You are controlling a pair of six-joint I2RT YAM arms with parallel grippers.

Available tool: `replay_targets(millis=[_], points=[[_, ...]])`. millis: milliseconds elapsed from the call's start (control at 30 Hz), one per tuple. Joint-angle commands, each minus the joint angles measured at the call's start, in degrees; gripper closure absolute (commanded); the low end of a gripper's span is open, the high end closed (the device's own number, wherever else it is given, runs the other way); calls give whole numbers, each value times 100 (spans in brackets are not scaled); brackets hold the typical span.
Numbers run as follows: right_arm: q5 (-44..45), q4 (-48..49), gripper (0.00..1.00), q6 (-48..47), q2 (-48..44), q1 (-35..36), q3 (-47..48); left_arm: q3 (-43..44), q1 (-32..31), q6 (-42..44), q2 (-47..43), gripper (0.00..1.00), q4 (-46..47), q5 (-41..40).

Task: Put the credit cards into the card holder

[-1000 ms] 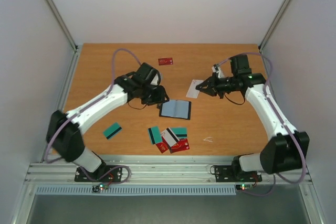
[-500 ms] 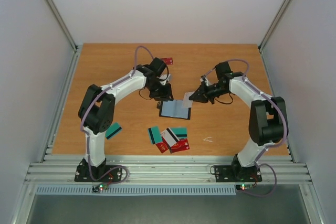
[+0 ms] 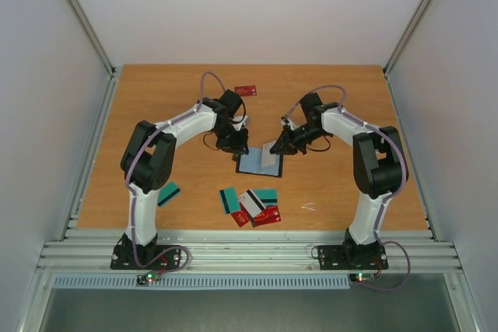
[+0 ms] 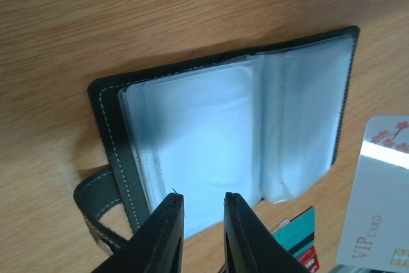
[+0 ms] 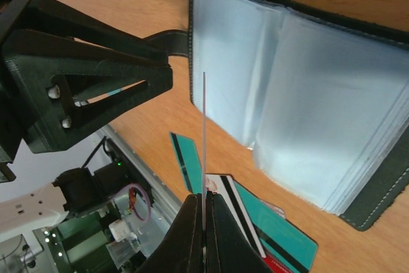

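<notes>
The card holder [image 3: 258, 163] lies open mid-table, its pale bluish sleeves up; it also shows in the left wrist view [image 4: 223, 139] and the right wrist view [image 5: 307, 113]. My left gripper [image 3: 238, 145] [image 4: 199, 200] hovers over the holder's clasp-side edge, its jaws a little apart and empty. My right gripper [image 3: 282, 145] [image 5: 204, 195] is shut on a white card [image 5: 204, 132], seen edge-on, held upright above the holder's other side [image 3: 269, 148]. In the left wrist view that white card [image 4: 378, 202] reads "VIP card". Several teal, red and white cards [image 3: 252, 204] lie in a pile near the holder.
A single teal card [image 3: 167, 193] lies at the front left. A red card [image 3: 246, 90] lies at the back. A small white scrap [image 3: 309, 207] lies at the front right. The clasp tab [image 4: 96, 202] sticks out beside my left fingers.
My right gripper has carried the white card leftward to the holder's edge. My left arm has lowered its gripper toward the holder's far-left corner.
</notes>
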Motion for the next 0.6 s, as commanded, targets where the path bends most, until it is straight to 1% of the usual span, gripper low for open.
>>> replay_targets(millis=[0,333,567], points=[[164,-78,99,-319,244,51,135,-99,7,251,154,81,-20,-126],[259,302,99,-455,524,202,38,-119,24,455,331,87,-130,-352],[349,418,99,-434,688,216,55,-204,28,560,338,88,-132,-418]])
